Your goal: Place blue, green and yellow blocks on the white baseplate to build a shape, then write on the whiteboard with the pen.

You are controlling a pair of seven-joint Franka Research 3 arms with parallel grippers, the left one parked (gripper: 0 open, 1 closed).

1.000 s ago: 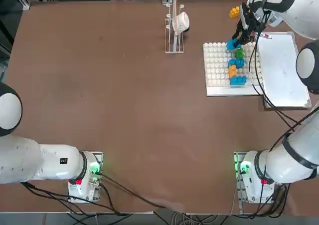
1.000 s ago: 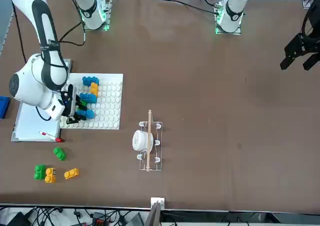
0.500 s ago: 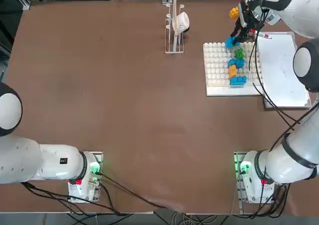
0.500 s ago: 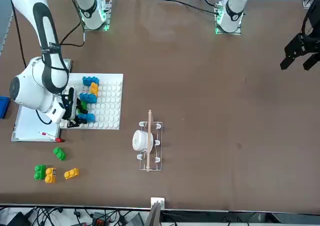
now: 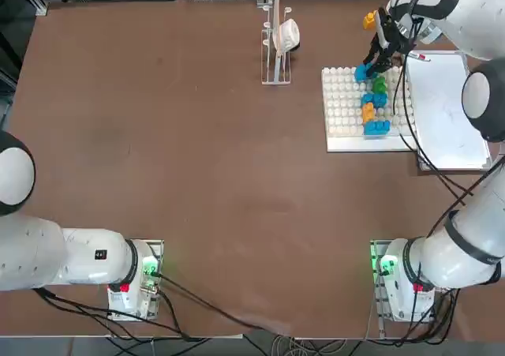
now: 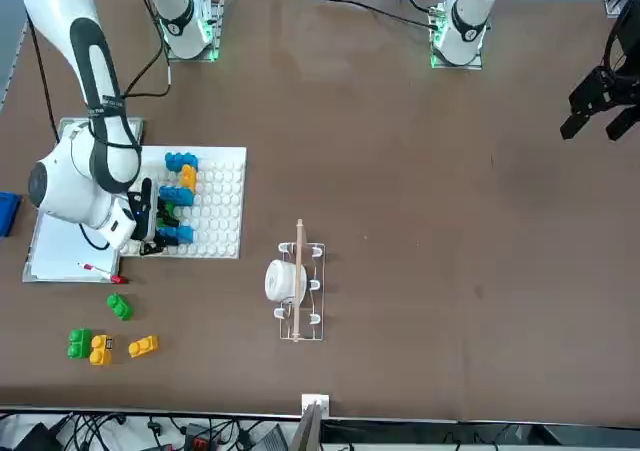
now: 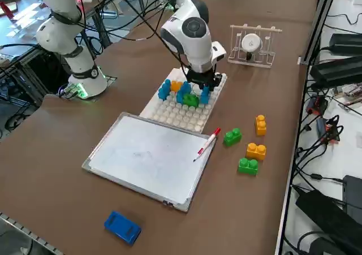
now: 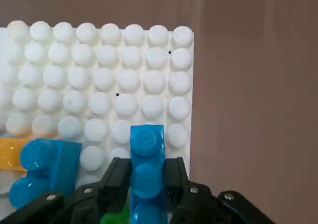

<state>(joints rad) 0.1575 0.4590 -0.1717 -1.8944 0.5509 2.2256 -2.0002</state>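
My right gripper (image 8: 146,180) is shut on a blue block (image 8: 146,167), which stands low over the far edge of the white baseplate (image 8: 124,70), beside the green block (image 5: 379,84). Whether the block touches the studs I cannot tell. On the baseplate (image 5: 343,107) stands a row of blocks: green, blue (image 5: 375,99), orange-yellow (image 5: 368,113), blue (image 5: 377,126). The gripper (image 7: 203,86) hangs over that row's far end. The whiteboard (image 7: 147,156) lies next to the plate, with the pen (image 7: 207,144) on its far edge.
Loose blocks lie beyond the board: green (image 7: 232,136), yellow (image 7: 260,124), yellow (image 7: 255,151), green (image 7: 247,165). A chunky blue oblong (image 7: 122,227) sits off the whiteboard's corner. A small wire rack (image 5: 275,44) with a white object stands left of the baseplate.
The right gripper has come down a little over the baseplate's far edge, the blue block still in its fingers. Nothing else has moved.
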